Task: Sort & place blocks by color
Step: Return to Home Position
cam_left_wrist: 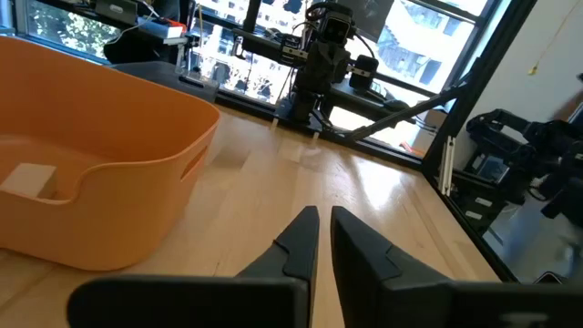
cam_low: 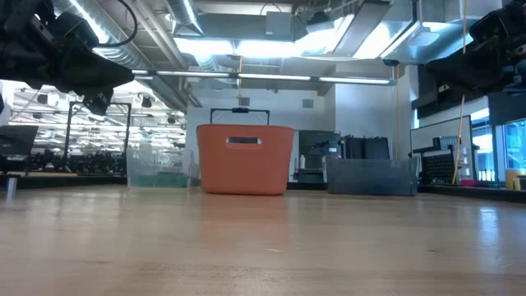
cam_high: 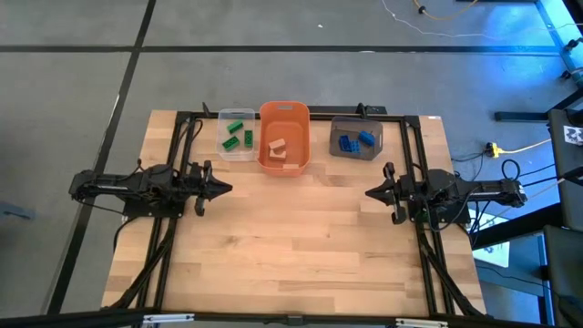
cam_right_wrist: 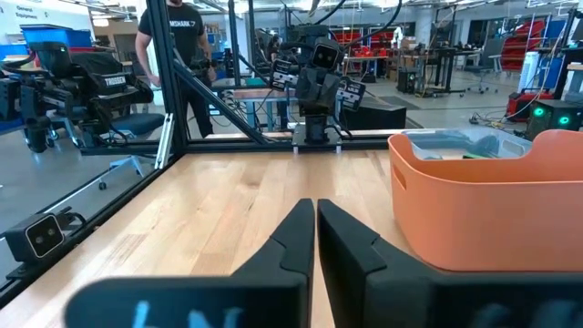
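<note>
Jaws on both arms are drawn together and carry nothing. The left jaws show only a hairline slit between their fingers (cam_left_wrist: 296, 244) in the left wrist view. The right jaws show fingers (cam_right_wrist: 291, 241) meeting at the tips in the right wrist view.

Green blocks (cam_high: 237, 137), three in number, lie in the clear bin (cam_high: 235, 156) with their long axes skewed to one another. Tan blocks (cam_high: 277, 146) lie in the orange bin (cam_high: 284, 106). Blue blocks (cam_high: 356, 140) lie in the grey bin (cam_high: 335, 128). The bins stand in a row, just beside one another, at the far edge of the bench (cam_high: 291, 246): clear on the left, orange in the middle, grey on the right. No block shows loose on the bench in any view.

The left arm (cam_high: 137, 187) is folded over the left side of the bench and the right arm (cam_high: 455, 191) over the right side. Their jaws point inward at each other, well apart. The low view shows both held above the wood.

From either pair the bins lie off toward the far edge. The left jaws are nearer the clear bin and the right jaws nearer the grey one, with the orange bin about midway between them. By this layout the sorting looks finished. Only settling the arms to rest appears to be left, and nothing stands in their path. A person (cam_right_wrist: 173, 46) stands beyond the bench in the right wrist view.
</note>
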